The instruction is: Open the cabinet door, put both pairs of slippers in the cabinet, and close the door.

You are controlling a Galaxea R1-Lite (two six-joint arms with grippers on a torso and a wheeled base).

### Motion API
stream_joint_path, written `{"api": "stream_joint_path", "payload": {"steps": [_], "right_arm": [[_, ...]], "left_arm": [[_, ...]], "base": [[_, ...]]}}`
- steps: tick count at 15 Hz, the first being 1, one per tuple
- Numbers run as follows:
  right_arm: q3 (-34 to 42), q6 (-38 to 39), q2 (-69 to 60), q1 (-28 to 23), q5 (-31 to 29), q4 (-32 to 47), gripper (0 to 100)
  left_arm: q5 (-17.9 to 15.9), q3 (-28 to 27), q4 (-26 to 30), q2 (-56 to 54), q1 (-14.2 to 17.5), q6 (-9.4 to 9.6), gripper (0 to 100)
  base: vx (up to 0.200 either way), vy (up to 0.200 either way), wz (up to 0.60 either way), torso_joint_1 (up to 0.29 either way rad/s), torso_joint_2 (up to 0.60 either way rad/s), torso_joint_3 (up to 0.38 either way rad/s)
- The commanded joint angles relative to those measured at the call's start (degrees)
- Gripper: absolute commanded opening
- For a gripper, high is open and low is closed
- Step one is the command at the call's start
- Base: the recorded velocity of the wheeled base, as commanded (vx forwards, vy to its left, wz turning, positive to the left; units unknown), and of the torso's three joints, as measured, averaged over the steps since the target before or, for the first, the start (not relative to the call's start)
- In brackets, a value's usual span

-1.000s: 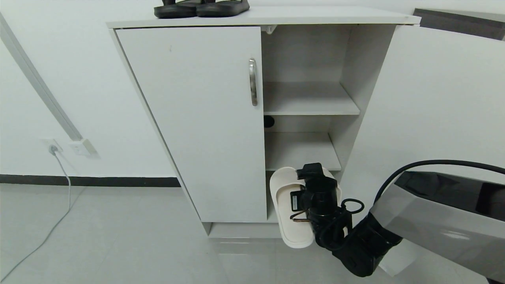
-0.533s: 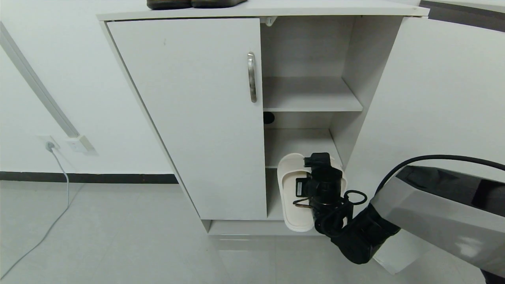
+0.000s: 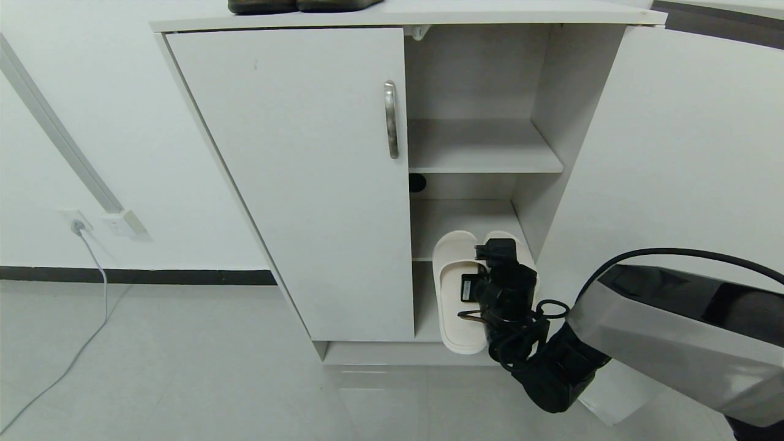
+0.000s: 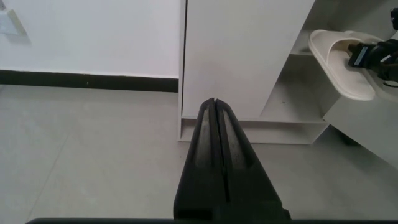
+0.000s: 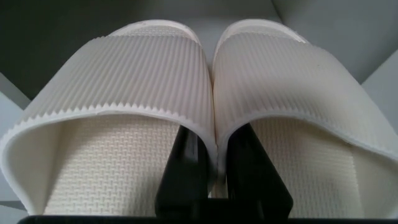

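Note:
The white cabinet (image 3: 294, 171) has its left door closed and its right door (image 3: 661, 153) swung wide open, showing two bare shelves (image 3: 481, 147). A pair of white slippers (image 3: 456, 288) hangs side by side at the open half, toes pointing inward at about the lower shelf's height. My right gripper (image 5: 216, 168) is shut on their inner edges, pinching both together. The pair also shows in the left wrist view as white slippers (image 4: 342, 62). A dark pair of slippers (image 3: 300, 5) lies on the cabinet's top. My left gripper (image 4: 214, 106) is shut and holds nothing, low over the floor before the cabinet.
A metal handle (image 3: 391, 119) runs down the closed door's edge. A wall socket with a grey cable (image 3: 79, 228) sits to the left, the cable trailing over the tiled floor (image 3: 184, 367). The open door stands close beside my right arm.
The right gripper has carried the white slippers up and forward toward the cabinet opening. The head camera shifted a little between the earliest frame and the later ones.

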Motion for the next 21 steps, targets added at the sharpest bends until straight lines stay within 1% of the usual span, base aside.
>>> {"api": "stream_joint_path", "payload": {"steps": [1, 10, 16, 21], "right_arm": [[0.31, 0.22, 1.97, -0.07, -0.01, 0.06, 0], [0.31, 0.30, 2.41, -0.42, -0.01, 0.14, 0], [0.05, 0.04, 1.97, -0.77, -0.01, 0.23, 0], [-0.13, -0.14, 1.18, -2.44, 1.22, 1.29, 0]], "left_arm": [[0.00, 0.01, 0.04, 0.09, 0.01, -0.02, 0], [0.00, 0.01, 0.04, 0.09, 0.01, -0.11, 0], [0.00, 0.01, 0.04, 0.09, 0.01, -0.02, 0], [0.00, 0.01, -0.05, 0.09, 0.01, -0.11, 0]], "base": [[0.000, 0.000, 0.00, 0.000, 0.00, 0.000], [0.000, 0.000, 0.00, 0.000, 0.00, 0.000], [0.200, 0.000, 0.00, 0.002, 0.00, 0.002], [0.000, 0.000, 0.00, 0.000, 0.00, 0.000]]}}
